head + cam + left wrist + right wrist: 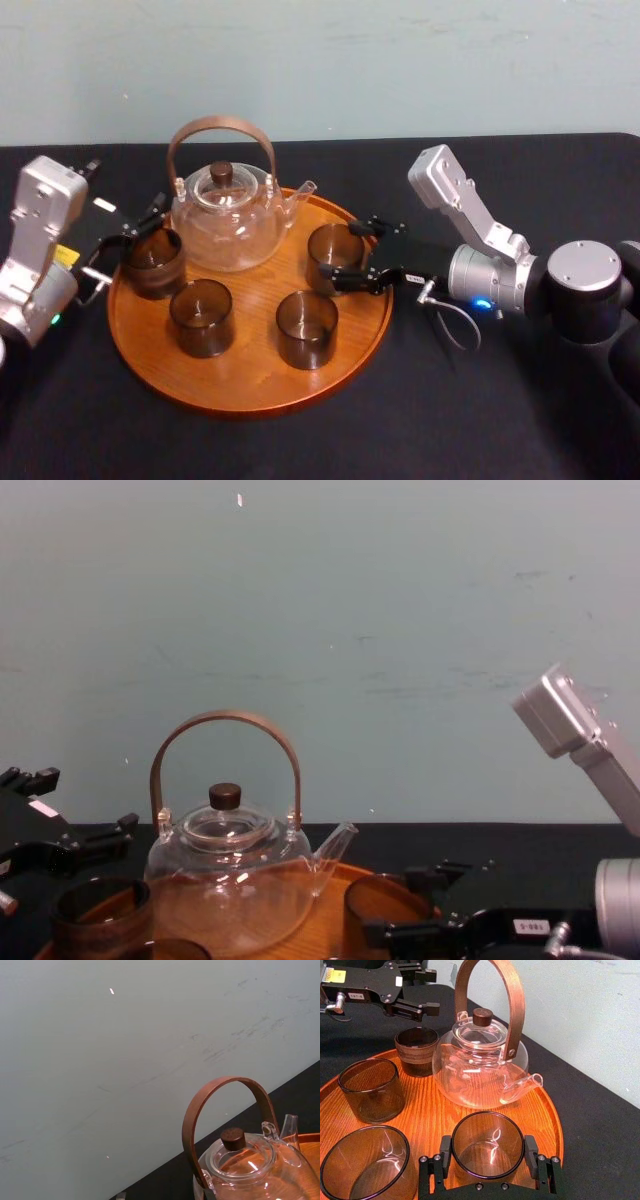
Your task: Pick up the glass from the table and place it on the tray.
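The glass (333,252) stands upright on the back right of the round orange-brown tray (250,385), near the teapot's spout. My right gripper (347,252) reaches in from the right and is shut on it. In the right wrist view one finger presses each side of the glass (487,1135), with the right gripper (487,1154) around it. My left gripper (148,222) hovers open at the tray's left rim, just above a darker glass (152,262), with nothing between its fingers.
A clear glass teapot (225,215) with a brown hoop handle sits at the back of the tray. Two more brown glasses (200,315) (305,328) stand on the tray's front half. Black cloth covers the table, and a pale wall rises behind it.
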### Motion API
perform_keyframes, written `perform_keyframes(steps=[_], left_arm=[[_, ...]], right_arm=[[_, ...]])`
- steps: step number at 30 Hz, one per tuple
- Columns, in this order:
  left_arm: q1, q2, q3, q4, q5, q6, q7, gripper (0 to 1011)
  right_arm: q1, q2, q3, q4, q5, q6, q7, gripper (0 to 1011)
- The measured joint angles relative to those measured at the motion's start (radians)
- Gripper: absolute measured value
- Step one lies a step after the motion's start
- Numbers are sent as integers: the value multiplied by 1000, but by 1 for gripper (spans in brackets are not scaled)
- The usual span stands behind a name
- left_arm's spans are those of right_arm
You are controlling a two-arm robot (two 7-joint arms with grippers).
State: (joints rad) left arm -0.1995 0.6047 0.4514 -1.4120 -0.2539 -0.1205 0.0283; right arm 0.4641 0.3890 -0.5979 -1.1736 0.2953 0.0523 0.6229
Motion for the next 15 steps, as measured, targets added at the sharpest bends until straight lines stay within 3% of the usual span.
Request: perform_keyframes(steps=[7, 15], left_arm=[[0, 0, 0, 0, 0, 0, 0, 1001], [0, 0, 0, 0, 0, 0, 0, 1001]], right_arm=[[0, 1, 0, -1, 1, 0, 3, 892], [1, 1, 0, -1, 3, 0, 5, 1002]])
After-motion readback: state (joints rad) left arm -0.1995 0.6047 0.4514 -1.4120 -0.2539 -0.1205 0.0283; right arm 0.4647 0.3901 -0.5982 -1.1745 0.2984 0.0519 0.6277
